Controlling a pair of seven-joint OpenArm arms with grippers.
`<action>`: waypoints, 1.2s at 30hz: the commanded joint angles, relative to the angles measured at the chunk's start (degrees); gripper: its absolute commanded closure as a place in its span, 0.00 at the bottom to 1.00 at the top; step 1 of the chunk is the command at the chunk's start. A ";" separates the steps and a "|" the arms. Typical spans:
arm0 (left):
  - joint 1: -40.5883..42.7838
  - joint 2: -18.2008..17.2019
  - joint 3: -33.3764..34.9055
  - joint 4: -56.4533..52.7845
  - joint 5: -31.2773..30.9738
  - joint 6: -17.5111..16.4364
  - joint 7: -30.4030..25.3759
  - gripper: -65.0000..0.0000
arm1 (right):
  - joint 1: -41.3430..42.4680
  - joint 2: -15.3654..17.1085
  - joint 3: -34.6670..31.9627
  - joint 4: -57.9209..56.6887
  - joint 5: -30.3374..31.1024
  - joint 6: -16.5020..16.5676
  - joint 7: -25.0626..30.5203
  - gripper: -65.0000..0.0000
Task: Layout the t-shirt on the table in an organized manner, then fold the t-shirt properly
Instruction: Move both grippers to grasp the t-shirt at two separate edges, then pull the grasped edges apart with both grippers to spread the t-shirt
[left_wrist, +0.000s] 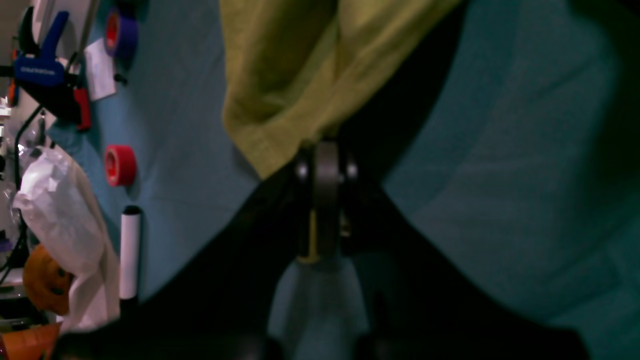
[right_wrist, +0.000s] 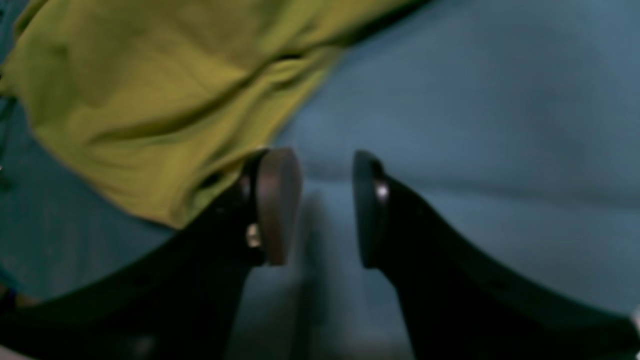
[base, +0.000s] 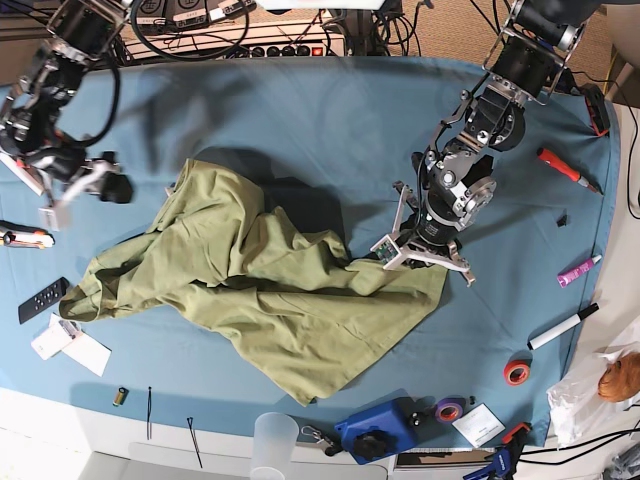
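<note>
Olive cotton lay crumpled across the middle of the blue-draped bench (base: 300, 110) — the t-shirt (base: 260, 290) bunched, not yet flat. The left pincer (left_wrist: 325, 165) was pinched tight on a fold of its edge; the right pincer (right_wrist: 325, 205) stood wide over bare cloth just beside the shirt, holding nothing. Spreading looked to be the step in hand — next, the right likely needed its own hold on an edge.
</note>
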 joint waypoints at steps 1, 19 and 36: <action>-1.22 -0.13 -0.24 0.96 0.42 0.83 -0.76 1.00 | 0.63 0.59 -1.25 0.81 2.12 0.44 1.03 0.59; -1.20 -0.13 -0.24 0.96 -0.63 1.73 -0.55 1.00 | 0.15 -11.04 -10.93 0.74 -6.34 0.04 6.12 0.58; -1.22 -0.31 -0.28 3.63 12.48 12.85 12.98 1.00 | 2.43 -10.45 1.07 13.60 0.68 0.46 7.32 1.00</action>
